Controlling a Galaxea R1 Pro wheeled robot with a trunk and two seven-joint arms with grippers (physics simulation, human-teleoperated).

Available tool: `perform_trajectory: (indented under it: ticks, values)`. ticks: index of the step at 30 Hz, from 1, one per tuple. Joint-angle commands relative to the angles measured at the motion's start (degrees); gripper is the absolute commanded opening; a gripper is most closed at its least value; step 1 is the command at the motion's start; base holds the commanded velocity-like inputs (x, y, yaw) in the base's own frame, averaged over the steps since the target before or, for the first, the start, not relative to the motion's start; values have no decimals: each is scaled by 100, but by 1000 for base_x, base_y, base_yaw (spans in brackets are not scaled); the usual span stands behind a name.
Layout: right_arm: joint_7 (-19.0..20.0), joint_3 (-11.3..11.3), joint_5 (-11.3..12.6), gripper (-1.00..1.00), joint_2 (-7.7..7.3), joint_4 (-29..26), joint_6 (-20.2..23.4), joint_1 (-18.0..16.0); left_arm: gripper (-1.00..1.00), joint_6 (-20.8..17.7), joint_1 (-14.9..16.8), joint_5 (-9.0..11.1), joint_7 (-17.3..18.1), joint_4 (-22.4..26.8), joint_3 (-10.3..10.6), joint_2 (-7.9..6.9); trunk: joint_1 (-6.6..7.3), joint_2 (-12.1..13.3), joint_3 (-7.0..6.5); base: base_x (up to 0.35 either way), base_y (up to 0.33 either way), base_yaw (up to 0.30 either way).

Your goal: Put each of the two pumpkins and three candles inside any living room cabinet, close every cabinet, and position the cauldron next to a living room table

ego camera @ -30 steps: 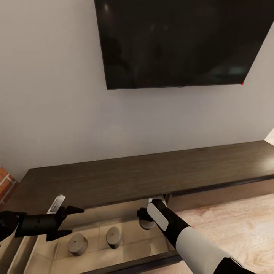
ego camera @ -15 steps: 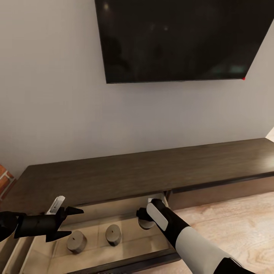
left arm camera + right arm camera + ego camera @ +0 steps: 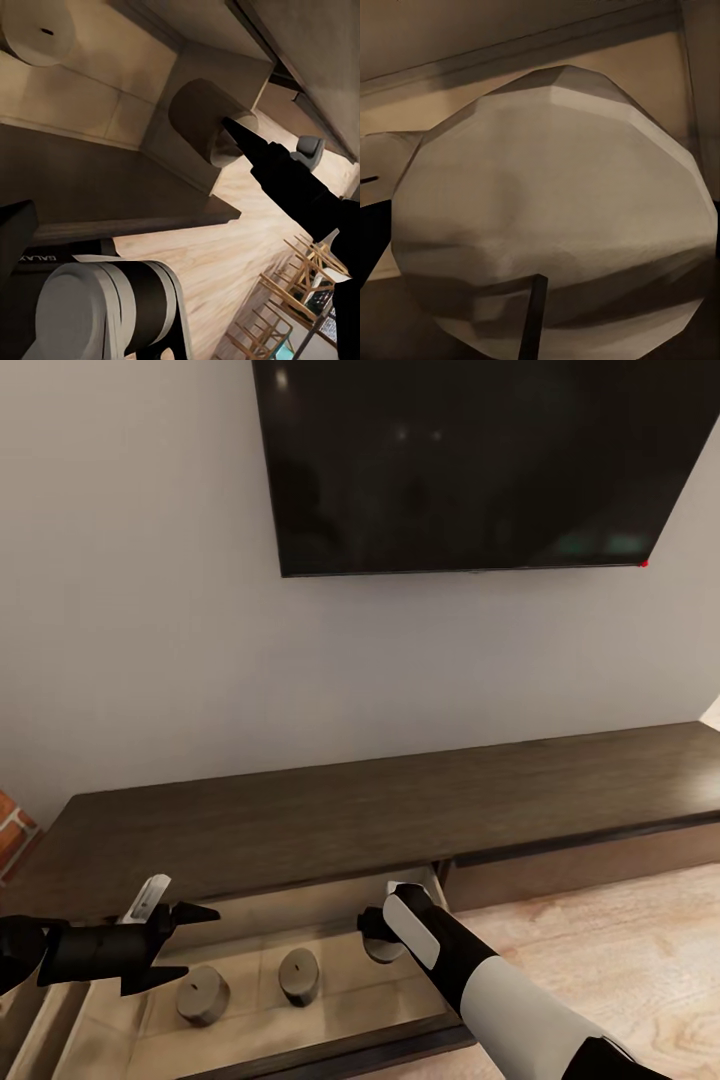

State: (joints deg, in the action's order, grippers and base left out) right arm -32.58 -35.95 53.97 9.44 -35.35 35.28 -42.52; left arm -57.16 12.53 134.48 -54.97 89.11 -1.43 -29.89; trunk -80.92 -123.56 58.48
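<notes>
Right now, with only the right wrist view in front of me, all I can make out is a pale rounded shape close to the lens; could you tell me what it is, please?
Observer: It is a candle, tilted and apparently held in the right gripper, at the right end of the cabinet's open drawer.
Operator: Thank you. Is anything else in that drawer?
Observer: Yes, two candles stand upright on its floor, one beside the other, both to the left of yours.
Operator: And where is the other arm?
Observer: The left gripper hangs open above the drawer's left part, holding nothing.
</notes>
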Motion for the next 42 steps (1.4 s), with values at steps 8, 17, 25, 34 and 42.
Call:
perform_trajectory:
  ticks: [8, 17, 25, 34, 42]
  values:
    - [-55, -25, 53, -100, -4, -2, -3, -6, 100, -15, 4, 52, -66, -14, -25, 1, 1, -2, 5, 4, 12, 0]
    - [-55, -26, 53, -100, 0, -3, -4, -8, 100, -15, 4, 52, -66, -9, -46, -8, 1, -2, 5, 0, 0, 0]
    - [-55, -26, 53, -100, 3, -7, -4, -7, 100, -15, 4, 52, -66, -4, -50, -8, -153, -283, 131, 0, 0, 0]
    - [-55, -26, 53, -100, 5, -7, -11, -8, 100, -15, 4, 52, -67, -5, -50, -8, -351, -644, 292, 0, 0, 0]
    - [-55, -26, 53, -100, 5, -7, -12, -8, 100, -15, 4, 52, -67, -3, -50, -8, -527, -965, 436, 0, 0, 0]
